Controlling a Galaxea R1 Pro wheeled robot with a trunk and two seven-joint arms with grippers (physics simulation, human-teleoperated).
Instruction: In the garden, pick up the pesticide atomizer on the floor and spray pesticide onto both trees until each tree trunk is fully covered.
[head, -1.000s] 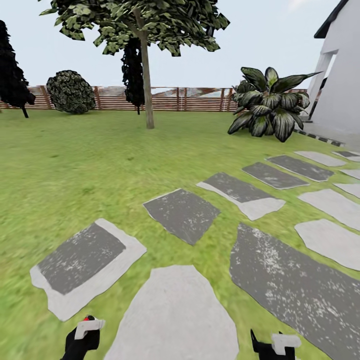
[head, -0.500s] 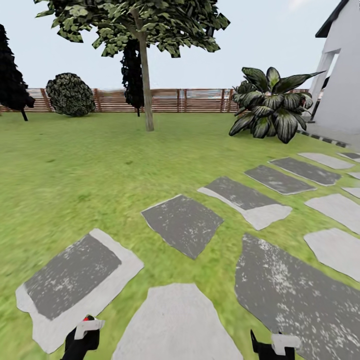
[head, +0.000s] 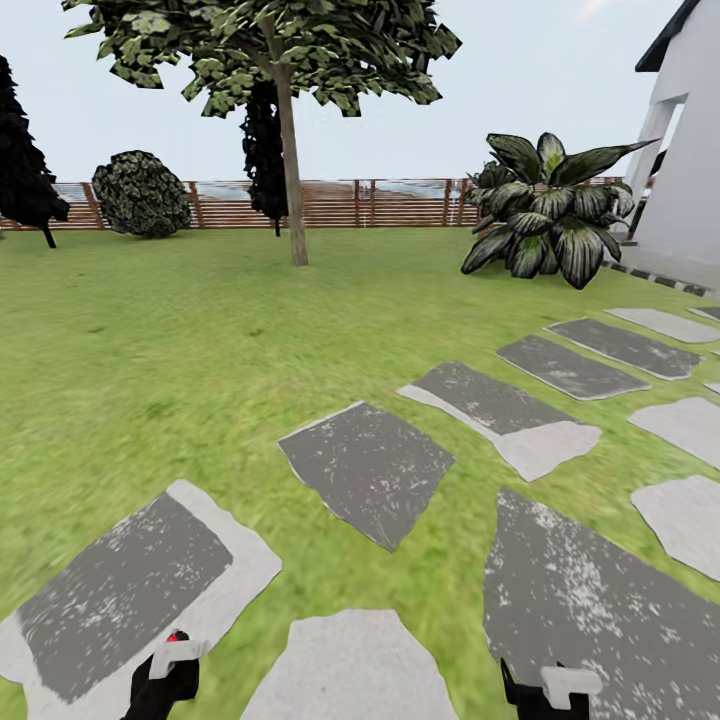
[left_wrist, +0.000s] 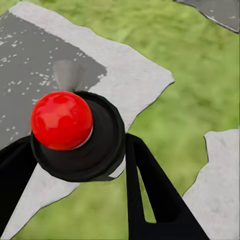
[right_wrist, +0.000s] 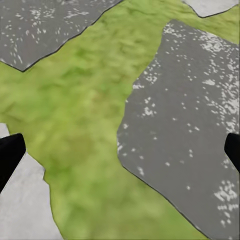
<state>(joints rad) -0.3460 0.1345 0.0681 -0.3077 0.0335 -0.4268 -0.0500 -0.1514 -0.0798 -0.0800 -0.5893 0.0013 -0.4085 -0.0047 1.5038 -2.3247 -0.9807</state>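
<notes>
My left gripper (left_wrist: 75, 160) is shut on the pesticide atomizer (left_wrist: 61, 120), whose red knob and black cap sit between the two black fingers; its red tip (head: 176, 636) shows low in the head view above a stepping stone. My right gripper (right_wrist: 120, 152) is open, with only grass and paving between its fingers, and hangs low at the right (head: 545, 692). One tree (head: 270, 40) with a blocky green canopy stands far ahead on the lawn. Its pale, slightly leaning tree trunk (head: 293, 180) is bare.
Grey stepping stones (head: 368, 468) cross the lawn from the near left to the far right. A big leafy plant (head: 545, 215) and a white house wall (head: 690, 170) stand at the right. A slat fence (head: 400, 203), a round bush (head: 140, 195) and dark conifers (head: 22, 160) line the back.
The whole view has advanced: stepping stones slid down and toward me, the fence and tree sit slightly lower. Both grippers keep the same place in the picture.
</notes>
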